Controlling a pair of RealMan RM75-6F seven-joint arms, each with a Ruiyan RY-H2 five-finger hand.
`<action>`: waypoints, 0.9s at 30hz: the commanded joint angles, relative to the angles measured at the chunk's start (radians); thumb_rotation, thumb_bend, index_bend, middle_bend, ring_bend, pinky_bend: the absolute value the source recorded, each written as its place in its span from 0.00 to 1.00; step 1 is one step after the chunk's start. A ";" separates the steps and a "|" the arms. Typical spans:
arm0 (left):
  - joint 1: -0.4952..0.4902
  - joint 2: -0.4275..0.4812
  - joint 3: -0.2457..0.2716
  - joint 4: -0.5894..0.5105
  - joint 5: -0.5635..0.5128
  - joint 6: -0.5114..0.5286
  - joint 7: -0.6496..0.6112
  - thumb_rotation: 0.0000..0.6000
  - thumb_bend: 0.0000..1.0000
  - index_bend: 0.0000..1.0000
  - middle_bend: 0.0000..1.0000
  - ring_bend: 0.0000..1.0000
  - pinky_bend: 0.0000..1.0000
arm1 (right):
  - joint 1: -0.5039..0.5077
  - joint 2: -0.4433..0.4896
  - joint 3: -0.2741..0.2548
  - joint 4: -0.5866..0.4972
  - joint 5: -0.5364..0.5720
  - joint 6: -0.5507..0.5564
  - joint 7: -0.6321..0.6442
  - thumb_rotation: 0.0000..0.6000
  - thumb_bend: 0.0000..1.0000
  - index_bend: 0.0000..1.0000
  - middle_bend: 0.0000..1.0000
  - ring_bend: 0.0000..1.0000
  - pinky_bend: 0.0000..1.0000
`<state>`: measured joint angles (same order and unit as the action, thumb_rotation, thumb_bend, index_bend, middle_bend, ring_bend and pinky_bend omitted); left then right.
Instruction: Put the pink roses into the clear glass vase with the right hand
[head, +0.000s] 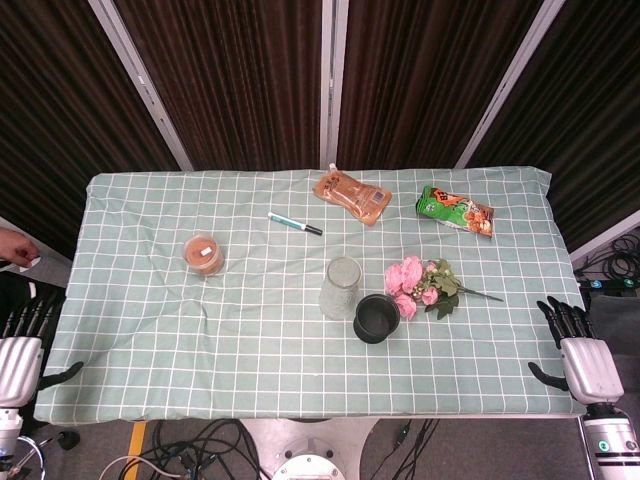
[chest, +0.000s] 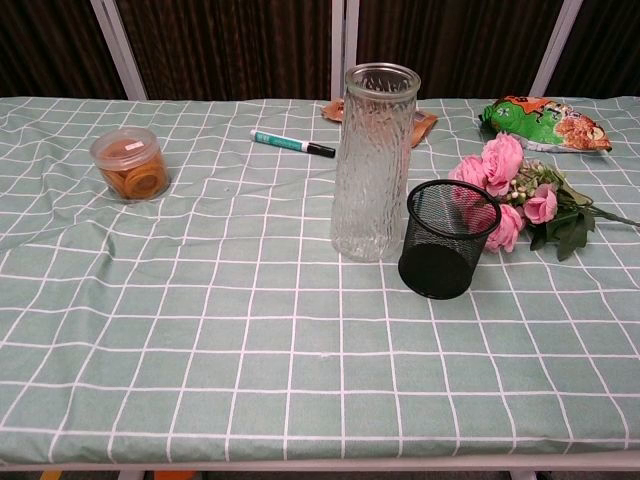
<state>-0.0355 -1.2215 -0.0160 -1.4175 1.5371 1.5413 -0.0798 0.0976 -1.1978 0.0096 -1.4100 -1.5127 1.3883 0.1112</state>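
Dark curtains with pale vertical rails are backing the desk (head: 150, 370), which is wearing a green cloth with a white grid, wrinkled toward 9 o'clock. Cables are lying on the floor below the near edge.

Head view only: both robot hands are sitting off the desk. Left robot hand (head: 20, 355) is hanging at the 8 o'clock corner, right robot hand (head: 578, 352) at the 4 o'clock corner; both are holding nothing, fingers apart and pointing away from the robot. A person's hand (head: 15, 247) is also showing at the left edge. Chest view is showing neither robot hand.

Chest view is giving the detail instead: clear glass vase (chest: 371, 160) is standing upright near desk centre, tall, with rippled walls and an open mouth. Black mesh cup (chest: 445, 238) is sitting just beside it at 4 o'clock.

Pink roses (chest: 505, 190) are lying flat on the cloth at 3 o'clock of the vase, just behind the mesh cup, blooms toward the vase, green leaves and stem trailing out toward 3 o'clock. Several pink heads, small pale buds among them.

Round plastic tub (chest: 129, 164) of orange contents is sitting at 9 o'clock, teal marker (chest: 292, 144) at 11, orange pouch (head: 351, 197) at 12, green snack bag (chest: 541, 122) at 2.
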 joint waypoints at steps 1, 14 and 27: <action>0.000 -0.001 0.000 0.002 0.000 0.000 -0.002 1.00 0.01 0.07 0.00 0.00 0.06 | 0.000 0.001 0.002 0.000 0.003 0.000 0.000 1.00 0.12 0.00 0.00 0.00 0.00; -0.011 0.006 -0.002 0.000 -0.001 -0.016 0.000 1.00 0.01 0.07 0.00 0.00 0.06 | 0.046 -0.015 0.043 -0.109 0.043 -0.043 -0.166 1.00 0.11 0.00 0.00 0.00 0.00; -0.007 0.003 -0.001 0.038 -0.020 -0.029 -0.050 1.00 0.01 0.07 0.00 0.00 0.06 | 0.263 -0.082 0.175 -0.227 0.295 -0.316 -0.417 1.00 0.11 0.00 0.00 0.00 0.00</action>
<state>-0.0431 -1.2189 -0.0154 -1.3828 1.5199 1.5112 -0.1252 0.3154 -1.2570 0.1541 -1.6295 -1.2656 1.1189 -0.2584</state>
